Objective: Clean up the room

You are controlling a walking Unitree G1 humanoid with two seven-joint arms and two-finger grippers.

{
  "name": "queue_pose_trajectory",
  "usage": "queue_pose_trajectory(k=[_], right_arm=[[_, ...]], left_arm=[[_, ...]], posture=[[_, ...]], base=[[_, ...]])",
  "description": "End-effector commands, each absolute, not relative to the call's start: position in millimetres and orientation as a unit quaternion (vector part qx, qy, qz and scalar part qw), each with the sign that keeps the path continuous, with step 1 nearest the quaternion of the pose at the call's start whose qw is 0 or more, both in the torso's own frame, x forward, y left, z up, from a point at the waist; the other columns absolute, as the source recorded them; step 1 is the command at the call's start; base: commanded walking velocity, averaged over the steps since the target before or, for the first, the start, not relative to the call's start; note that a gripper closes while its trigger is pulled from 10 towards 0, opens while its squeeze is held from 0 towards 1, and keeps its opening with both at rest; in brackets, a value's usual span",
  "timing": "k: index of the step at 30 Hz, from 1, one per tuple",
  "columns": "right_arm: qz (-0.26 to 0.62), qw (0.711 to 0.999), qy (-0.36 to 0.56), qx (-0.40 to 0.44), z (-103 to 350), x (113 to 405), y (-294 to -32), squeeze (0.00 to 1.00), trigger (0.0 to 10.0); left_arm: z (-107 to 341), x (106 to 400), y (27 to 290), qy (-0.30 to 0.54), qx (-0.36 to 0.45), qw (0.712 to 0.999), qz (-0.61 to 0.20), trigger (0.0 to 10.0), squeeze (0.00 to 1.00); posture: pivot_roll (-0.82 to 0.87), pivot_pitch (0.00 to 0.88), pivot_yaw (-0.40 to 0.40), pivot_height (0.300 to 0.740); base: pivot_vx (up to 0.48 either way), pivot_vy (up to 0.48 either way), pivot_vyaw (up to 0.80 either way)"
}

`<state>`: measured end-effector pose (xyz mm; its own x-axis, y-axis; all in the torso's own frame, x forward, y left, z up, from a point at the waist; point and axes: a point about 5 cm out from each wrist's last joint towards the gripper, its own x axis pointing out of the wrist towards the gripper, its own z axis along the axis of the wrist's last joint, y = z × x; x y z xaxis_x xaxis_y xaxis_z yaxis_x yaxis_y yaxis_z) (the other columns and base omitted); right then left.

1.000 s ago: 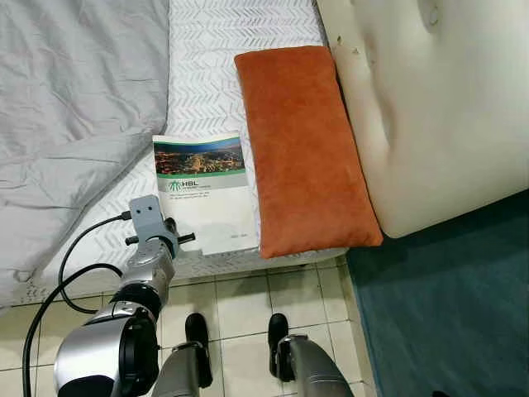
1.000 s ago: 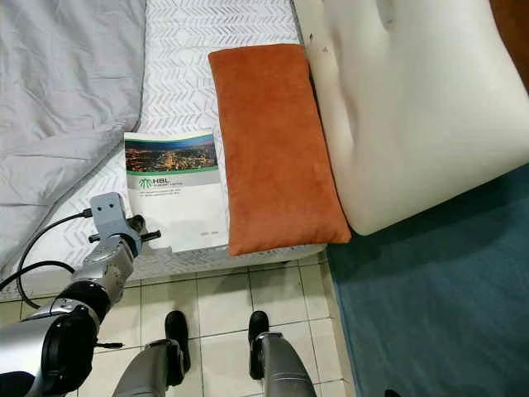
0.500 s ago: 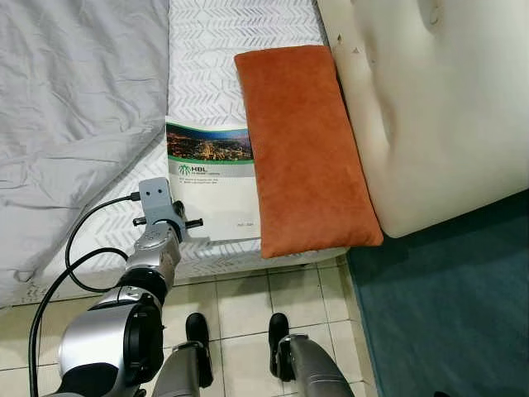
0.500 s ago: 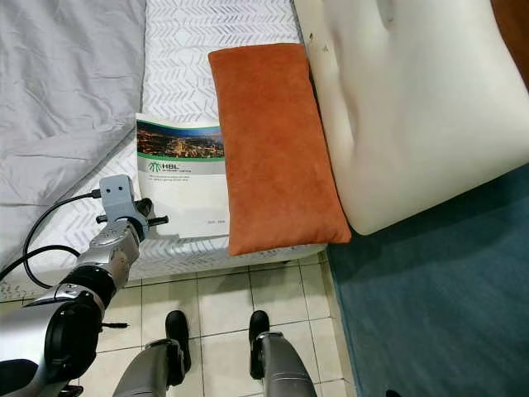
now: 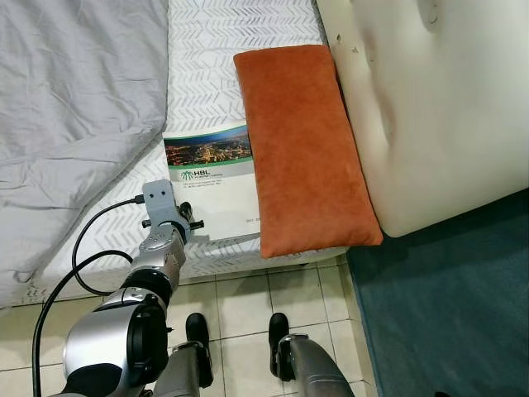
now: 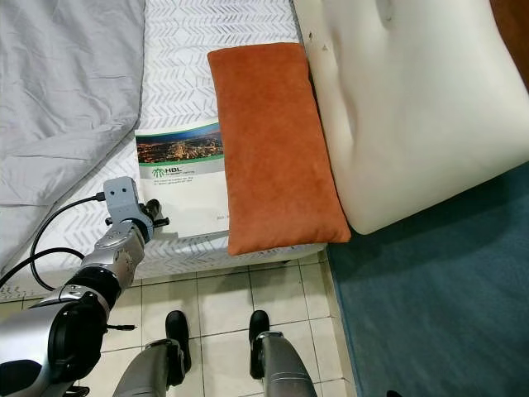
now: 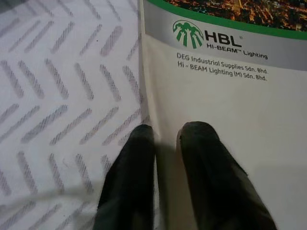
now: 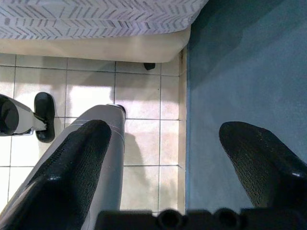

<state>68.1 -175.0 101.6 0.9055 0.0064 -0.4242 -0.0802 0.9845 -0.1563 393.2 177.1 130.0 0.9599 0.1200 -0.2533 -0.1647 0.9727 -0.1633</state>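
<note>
Bed (image 5: 207,50) | left gripper (image 7: 165,139) nearly closed, astride booklet (image 5: 216,178) edge | right gripper (image 8: 168,158) wide apart

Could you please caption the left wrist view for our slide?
Left gripper, fingers nearly shut, at the edge of the HBL booklet on the chevron-patterned mattress.

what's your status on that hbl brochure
Left end effector nearly shut at HBL brochure edge, on bed. Right end effector open, idle over floor. Orange cushion touches brochure's right side.

Head stereo looks down at bed (image 5: 207,50); left wrist close above booklet (image 7: 225,120).
</note>
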Motion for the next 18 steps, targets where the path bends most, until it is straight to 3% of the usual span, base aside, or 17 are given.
queue_pose_trajectory(k=[1,5,12,18], right_arm=[[0.017,0.967,0.241,-0.087,96.3,60.4,-177.1,0.00,10.0],[0.016,0.968,0.236,-0.085,93.1,65.3,-177.0,0.00,10.0],[0.022,0.972,0.220,-0.082,87.1,80.0,-175.3,0.00,10.0],[0.022,0.980,0.189,-0.066,74.2,114.2,-173.5,0.00,10.0]], left_arm=[[117.1,387.8,176.1,0.148,-0.083,0.983,0.069,10.0,0.92],[121.4,389.1,181.4,0.139,-0.043,0.987,0.067,10.0,1.00],[130.9,391.2,194.4,0.122,0.027,0.990,0.065,10.0,1.00],[127.1,387.8,196.9,0.112,0.104,0.988,0.025,10.0,1.00]], posture=[[-0.46,0.546,-0.106,0.740],[-0.44,0.529,-0.099,0.740],[-0.40,0.485,-0.081,0.740],[-0.30,0.356,-0.035,0.740]], base=[[0.000,0.000,0.00],[0.000,0.000,0.00],[0.000,0.000,0.00],[0.000,0.000,0.00]])
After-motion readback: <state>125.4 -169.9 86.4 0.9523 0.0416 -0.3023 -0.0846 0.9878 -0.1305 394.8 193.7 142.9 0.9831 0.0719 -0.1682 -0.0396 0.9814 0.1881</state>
